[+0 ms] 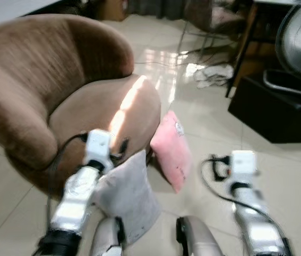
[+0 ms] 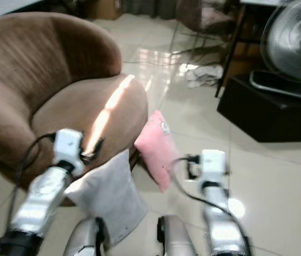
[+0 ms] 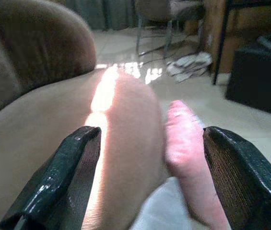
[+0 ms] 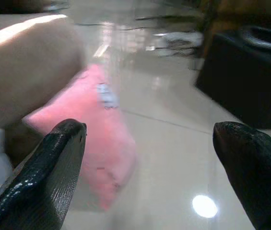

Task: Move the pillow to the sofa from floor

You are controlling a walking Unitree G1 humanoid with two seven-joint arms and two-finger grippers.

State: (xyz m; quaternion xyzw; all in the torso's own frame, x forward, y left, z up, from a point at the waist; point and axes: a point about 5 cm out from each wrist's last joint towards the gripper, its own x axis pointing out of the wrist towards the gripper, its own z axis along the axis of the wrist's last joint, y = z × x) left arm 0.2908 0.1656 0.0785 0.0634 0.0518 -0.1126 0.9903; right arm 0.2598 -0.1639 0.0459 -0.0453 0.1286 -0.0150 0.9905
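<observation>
A pink pillow (image 1: 171, 150) stands on edge on the tiled floor, leaning against the front of the round brown sofa (image 1: 59, 90). A grey-white pillow (image 1: 129, 194) leans there too, nearer to me. My left gripper (image 3: 147, 184) is raised over the grey pillow by the sofa seat, its fingers (image 3: 63, 177) open and empty. My right gripper (image 4: 149, 177) hovers to the right of the pink pillow (image 4: 94, 129), open with nothing between its fingers (image 4: 49, 177).
A black box (image 1: 275, 109) and a standing fan (image 1: 299, 42) are at the far right. Crumpled cloth (image 1: 213, 74) and cables lie on the glossy floor behind, near chair legs (image 1: 238, 53). Bare tiles stretch to the right of the pillows.
</observation>
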